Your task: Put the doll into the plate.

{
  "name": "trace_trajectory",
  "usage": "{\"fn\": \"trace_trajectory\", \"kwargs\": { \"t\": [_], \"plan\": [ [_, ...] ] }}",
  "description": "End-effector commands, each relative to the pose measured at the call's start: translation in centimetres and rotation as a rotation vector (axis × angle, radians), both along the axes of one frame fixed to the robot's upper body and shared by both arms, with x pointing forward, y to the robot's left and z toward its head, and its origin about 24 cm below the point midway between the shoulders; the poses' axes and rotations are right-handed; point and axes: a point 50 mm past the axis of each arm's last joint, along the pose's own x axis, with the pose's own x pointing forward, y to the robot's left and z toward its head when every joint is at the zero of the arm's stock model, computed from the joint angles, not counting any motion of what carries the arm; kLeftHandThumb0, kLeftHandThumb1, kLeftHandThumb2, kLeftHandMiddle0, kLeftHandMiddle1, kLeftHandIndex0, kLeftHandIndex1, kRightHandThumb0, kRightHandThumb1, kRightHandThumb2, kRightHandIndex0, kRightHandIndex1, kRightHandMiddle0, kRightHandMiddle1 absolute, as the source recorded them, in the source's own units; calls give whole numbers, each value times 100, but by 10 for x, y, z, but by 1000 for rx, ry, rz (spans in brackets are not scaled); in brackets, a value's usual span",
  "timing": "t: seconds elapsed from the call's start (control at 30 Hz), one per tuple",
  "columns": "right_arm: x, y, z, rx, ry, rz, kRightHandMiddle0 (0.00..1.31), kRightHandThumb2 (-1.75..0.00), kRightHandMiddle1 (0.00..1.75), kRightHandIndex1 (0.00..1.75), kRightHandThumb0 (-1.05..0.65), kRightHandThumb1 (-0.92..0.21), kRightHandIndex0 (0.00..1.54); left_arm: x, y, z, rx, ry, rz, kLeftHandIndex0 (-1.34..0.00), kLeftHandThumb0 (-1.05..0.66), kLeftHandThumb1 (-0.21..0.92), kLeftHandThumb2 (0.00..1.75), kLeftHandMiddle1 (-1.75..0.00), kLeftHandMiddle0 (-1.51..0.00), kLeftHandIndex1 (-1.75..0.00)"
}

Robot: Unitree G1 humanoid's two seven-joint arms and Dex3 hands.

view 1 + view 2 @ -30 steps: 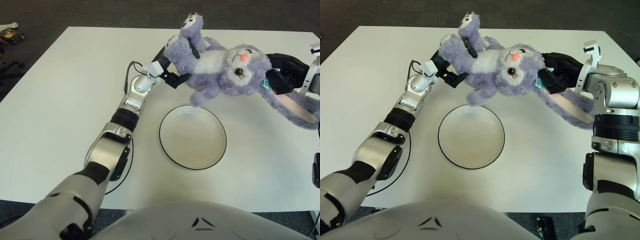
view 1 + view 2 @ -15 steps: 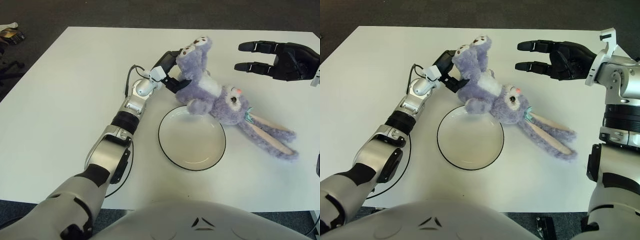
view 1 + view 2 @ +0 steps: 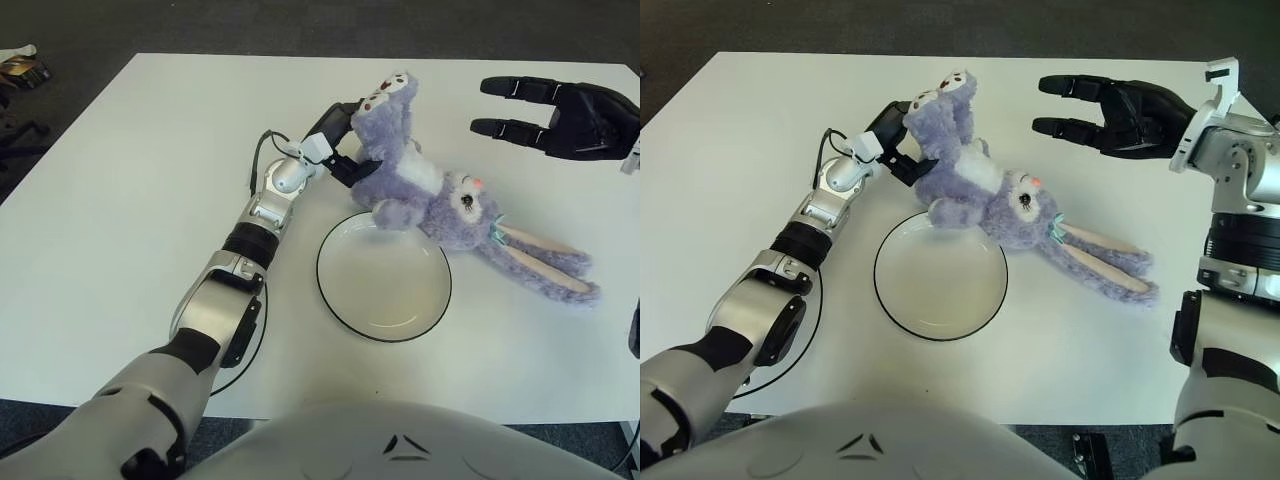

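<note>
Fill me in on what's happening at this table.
The robot is trying to get a purple bunny doll into the white plate. Its left hand grips the doll's legs, which are raised. The doll's head and ears lie on the table beside the plate, with one paw over the rim. The right hand is open above the table, holding nothing.

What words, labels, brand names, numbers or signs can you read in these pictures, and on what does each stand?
None: no readable text on the doll, the plate, the table, the left hand or the right hand.
</note>
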Motion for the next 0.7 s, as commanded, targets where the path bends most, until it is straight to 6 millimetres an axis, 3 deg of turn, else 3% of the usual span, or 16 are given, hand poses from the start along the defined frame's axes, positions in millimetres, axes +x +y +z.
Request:
{"fn": "trace_trajectory", "kwargs": {
  "t": [0.0, 0.33, 0.67],
  "plan": [
    [-1, 2, -2, -14, -24, 3, 0, -67, 17, 14, -74, -88, 1, 1, 2, -1, 5, 7, 13, -90, -1, 18, 130, -157, -59, -137],
    [-3, 4, -1, -49, -38, -60, 0, -66, 18, 13, -77, -92, 2, 1, 2, -1, 3, 7, 24, -91, -1, 18, 130, -159, -59, -134],
    [-5, 3, -2, -175, -65, -235, 0, -52, 54, 19, -67, -88, 15, 1, 2, -1, -10, 2, 22, -93, -1, 16, 132, -161, -59, -132]
  ]
}}
